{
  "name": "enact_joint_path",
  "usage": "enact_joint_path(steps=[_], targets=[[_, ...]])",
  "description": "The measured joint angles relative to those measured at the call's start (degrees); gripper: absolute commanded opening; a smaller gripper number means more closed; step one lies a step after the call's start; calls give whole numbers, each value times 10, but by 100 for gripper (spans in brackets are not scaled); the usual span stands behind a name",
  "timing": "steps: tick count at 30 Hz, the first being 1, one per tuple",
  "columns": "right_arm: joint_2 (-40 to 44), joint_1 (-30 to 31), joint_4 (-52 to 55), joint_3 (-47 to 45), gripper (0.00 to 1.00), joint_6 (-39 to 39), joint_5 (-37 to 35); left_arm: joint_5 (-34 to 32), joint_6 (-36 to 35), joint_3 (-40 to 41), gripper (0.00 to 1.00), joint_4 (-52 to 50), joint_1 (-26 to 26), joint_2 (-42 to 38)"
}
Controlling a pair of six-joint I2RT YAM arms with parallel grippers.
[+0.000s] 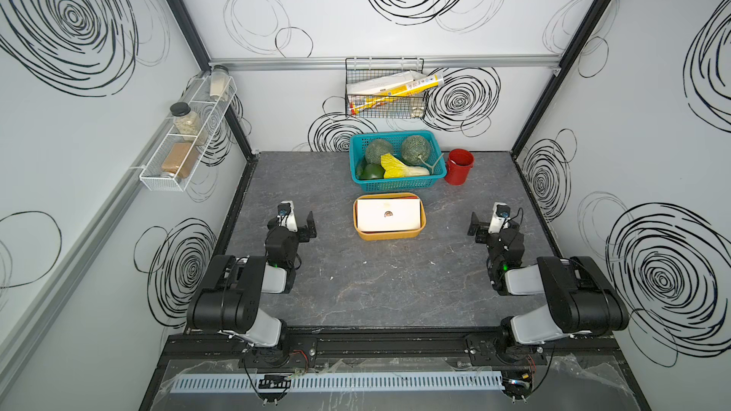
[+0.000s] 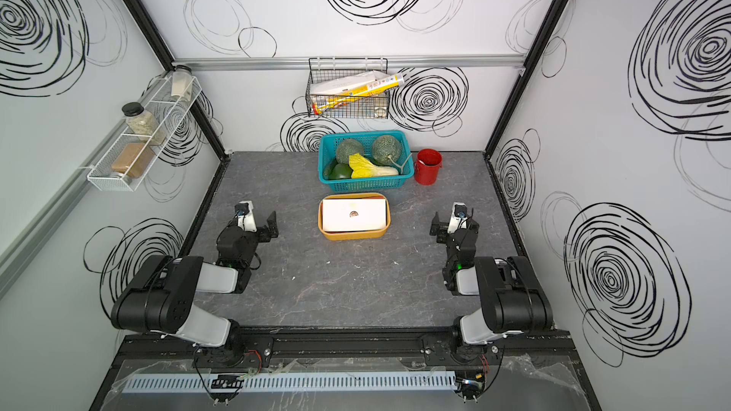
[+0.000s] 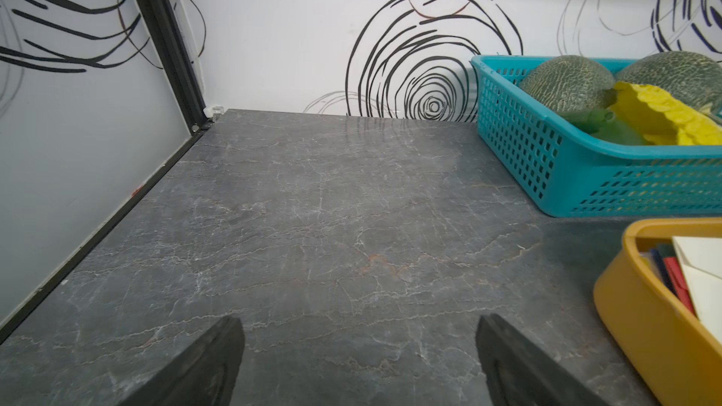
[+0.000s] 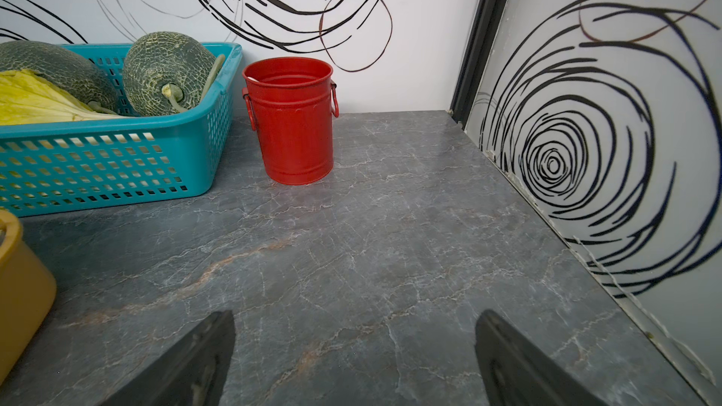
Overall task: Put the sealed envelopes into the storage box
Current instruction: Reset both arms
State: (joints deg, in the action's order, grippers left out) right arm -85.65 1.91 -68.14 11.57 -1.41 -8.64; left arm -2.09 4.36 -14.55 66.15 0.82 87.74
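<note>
On the left side of the table [image 1: 375, 286], our left gripper [image 3: 359, 328] hangs low over bare stone, jaws spread wide and holding nothing. At the centre, the storage box [image 1: 389, 236] holds the sealed envelopes [image 1: 387, 215] in a stack. A white one lies on top, and the left wrist view shows red and navy edges beneath it. We see no envelope loose on the table. To the right, our right gripper [image 4: 355, 322] is likewise wide apart and empty, well clear of the red bucket [image 4: 291, 123]. We judge the job done, so restraint serves best: we hold both arms out at the sides, away from the box rim, and check that the top envelope lies flat within the walls.
</note>
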Motion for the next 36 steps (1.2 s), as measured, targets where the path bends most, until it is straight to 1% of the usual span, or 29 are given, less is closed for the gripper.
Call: enact_joint_path(steps=[4, 6, 9, 14, 19, 36], targets=[[0, 0, 0, 0, 100, 0, 1, 16, 9, 19, 99, 25, 16, -7], [0, 0, 0, 0, 100, 0, 1, 35, 4, 20, 99, 21, 22, -7], [0, 0, 0, 0, 100, 0, 1, 33, 9, 17, 99, 24, 22, -8], [0, 0, 0, 0, 100, 0, 2, 60, -6, 12, 99, 21, 17, -5], [0, 0, 0, 0, 100, 0, 2, 61, -14, 10, 99, 17, 8, -5], [0, 0, 0, 0, 100, 0, 2, 58, -14, 0, 99, 8, 8, -2]])
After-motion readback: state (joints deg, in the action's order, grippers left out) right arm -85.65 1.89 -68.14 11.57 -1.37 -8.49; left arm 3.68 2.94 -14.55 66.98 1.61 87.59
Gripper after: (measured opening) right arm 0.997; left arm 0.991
